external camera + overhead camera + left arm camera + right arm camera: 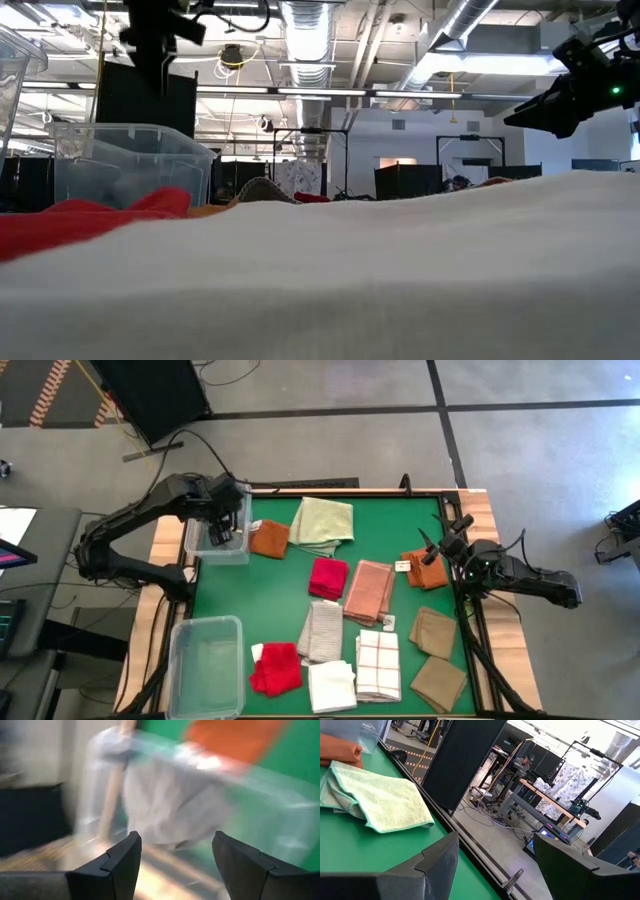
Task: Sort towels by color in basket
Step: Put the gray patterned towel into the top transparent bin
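left gripper (228, 532): jaws apart, empty, over clear plastic bin (219, 548), grey cloth (170, 810) inside blurred | right gripper (432, 548): jaws wide, above rust-orange folded towel (424, 570), partly hidden | other towels (345, 625) on green worktop (230, 590)

No legible text anywhere (labels too small).

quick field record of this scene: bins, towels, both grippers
left gripper: open, over the far clear bin
far clear bin contents: a grey towel
near clear bin: no towel visible inside
right gripper: open, above the rust-orange towel at the mat's right edge
green mat: towels spread out, including a pale green towel and a red towel
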Available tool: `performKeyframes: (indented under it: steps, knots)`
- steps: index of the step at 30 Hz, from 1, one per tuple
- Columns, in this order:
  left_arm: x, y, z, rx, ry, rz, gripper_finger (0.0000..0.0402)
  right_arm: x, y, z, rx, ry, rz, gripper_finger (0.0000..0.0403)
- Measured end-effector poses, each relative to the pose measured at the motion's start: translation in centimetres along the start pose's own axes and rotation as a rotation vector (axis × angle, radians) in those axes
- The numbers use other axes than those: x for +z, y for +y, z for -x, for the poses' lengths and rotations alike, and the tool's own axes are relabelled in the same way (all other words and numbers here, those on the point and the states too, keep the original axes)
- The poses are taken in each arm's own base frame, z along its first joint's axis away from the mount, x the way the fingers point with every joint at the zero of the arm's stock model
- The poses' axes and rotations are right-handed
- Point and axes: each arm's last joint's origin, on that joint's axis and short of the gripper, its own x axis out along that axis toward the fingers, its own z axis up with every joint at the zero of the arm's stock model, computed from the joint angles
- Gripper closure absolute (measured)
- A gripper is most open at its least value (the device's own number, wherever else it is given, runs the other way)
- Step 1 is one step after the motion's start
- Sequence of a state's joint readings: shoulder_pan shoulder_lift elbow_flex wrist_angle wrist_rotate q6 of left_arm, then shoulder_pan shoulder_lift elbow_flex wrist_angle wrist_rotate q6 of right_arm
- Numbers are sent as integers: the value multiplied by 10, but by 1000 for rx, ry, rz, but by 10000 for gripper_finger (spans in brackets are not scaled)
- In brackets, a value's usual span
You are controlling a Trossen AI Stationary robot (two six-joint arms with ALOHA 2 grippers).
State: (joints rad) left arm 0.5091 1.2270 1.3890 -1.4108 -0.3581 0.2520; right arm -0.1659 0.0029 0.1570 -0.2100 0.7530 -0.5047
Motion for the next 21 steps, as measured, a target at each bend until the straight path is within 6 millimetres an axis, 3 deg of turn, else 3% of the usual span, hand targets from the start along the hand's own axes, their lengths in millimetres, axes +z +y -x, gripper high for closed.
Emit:
performKeyframes:
  steps: [6,10,15,21]
  knots:
    - [5,0,9,-148,-98,11,168,0,0,0,0,0,0,117]
    - [17,-13,17,-393,-264,-17,168,0,0,0,0,0,0,117]
    - [36,-54,28,-502,-421,-191,168,0,0,0,0,0,0,117]
    - [59,-126,39,-503,-504,-402,168,0,0,0,0,0,0,117]
